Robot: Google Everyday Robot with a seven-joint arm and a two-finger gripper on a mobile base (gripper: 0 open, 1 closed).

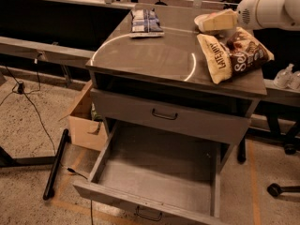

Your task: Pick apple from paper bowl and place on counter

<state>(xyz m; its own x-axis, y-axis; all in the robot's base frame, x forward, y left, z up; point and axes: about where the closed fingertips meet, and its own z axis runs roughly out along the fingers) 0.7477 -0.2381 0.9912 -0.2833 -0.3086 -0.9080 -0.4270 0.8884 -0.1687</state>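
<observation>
Worktop [154, 55] of a grey metal drawer cabinet is seen from above and in front, glossy, with a thin arc of reflected light drawn across it. At its far right corner the paper bowl [197, 18] is set, and only a pale piece of its rim is shown. The tool [211, 23], cream-coloured and carried by a white arm [269, 8] reaching in from the right edge, is held directly over the bowl and covers most of it. Whether the tool is released or clenched cannot be told. The apple is hidden behind the tool, so it cannot be told whether it lies in the bowl or is gripped.

Just in front of the bowl a large snack bag [234, 55], yellow and brown with white lettering, is laid flat on the worktop, with its right end over the edge. A small blue-and-white packet [146, 21] is laid at the far left of the worktop, well apart from the bowl.

Below, the upper drawer [164, 115] is closed and the bottom drawer [159, 172] is pulled fully out. A cardboard box [84, 121] is stood on the floor against the cabinet's left side.
</observation>
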